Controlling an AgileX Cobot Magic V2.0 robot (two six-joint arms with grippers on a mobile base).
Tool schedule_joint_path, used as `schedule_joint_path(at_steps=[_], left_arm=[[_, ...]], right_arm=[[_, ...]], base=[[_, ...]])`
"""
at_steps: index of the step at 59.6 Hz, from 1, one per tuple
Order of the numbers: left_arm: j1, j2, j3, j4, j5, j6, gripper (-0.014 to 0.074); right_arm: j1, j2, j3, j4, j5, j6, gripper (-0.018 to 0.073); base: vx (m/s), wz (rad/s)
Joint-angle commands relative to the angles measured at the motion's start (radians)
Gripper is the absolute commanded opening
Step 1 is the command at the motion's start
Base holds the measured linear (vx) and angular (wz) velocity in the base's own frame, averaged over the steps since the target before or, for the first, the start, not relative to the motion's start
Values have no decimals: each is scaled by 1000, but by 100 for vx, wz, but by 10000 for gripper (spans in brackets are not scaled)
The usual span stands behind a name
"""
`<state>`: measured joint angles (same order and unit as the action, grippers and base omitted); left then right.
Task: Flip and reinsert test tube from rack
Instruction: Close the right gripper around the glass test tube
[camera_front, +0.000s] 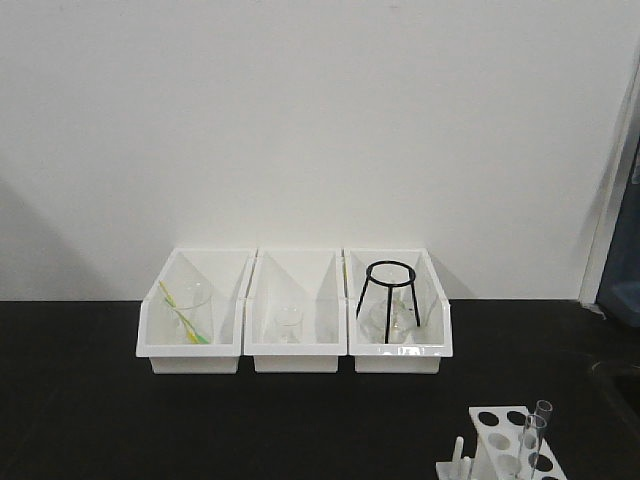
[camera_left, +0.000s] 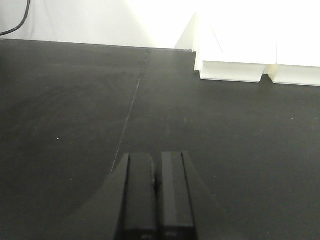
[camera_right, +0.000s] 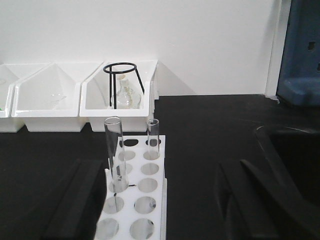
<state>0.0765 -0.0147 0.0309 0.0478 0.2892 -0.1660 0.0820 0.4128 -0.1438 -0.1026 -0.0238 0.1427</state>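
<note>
The white rack (camera_front: 497, 421) stands at the table's front right, with short pegs on its left side. Two clear test tubes stand upright in it, open rims up: a nearer one (camera_right: 114, 150) and a farther one (camera_right: 152, 133). Both also show in the front view (camera_front: 531, 441). In the right wrist view my right gripper (camera_right: 160, 205) is wide open and empty. The rack (camera_right: 131, 211) lies between its fingers, close to the left finger (camera_right: 75, 200). My left gripper (camera_left: 156, 200) is shut on nothing, low over the bare black table, far from the rack.
Three white bins stand in a row at the back. The left bin (camera_front: 192, 350) holds a beaker with a yellow-green stick. The middle bin (camera_front: 296, 350) holds a small beaker. The right bin (camera_front: 400, 352) holds a black wire stand and a flask. A blue object (camera_right: 300, 50) stands far right.
</note>
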Motion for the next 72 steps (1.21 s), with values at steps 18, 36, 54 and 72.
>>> schedule_joint_path(at_steps=[18,36,54,72], left_arm=[[-7,-13,1,-4,-87,0,-6],[-7,-13,1,-4,-87,0,-6],[-7,-13,1,-4,-87,0,-6],[-7,-13,1,-4,-87,0,-6]], right_arm=[[0,308,-31,-198,-402,67,533],[0,720,-31,-277,-845,87,533],[-1,1020,-108,-212,-1081,58,532],[-1,1100,-145,-193,-1086,-2,529]], base=[[0,0],[0,0],[0,0],[0,0]])
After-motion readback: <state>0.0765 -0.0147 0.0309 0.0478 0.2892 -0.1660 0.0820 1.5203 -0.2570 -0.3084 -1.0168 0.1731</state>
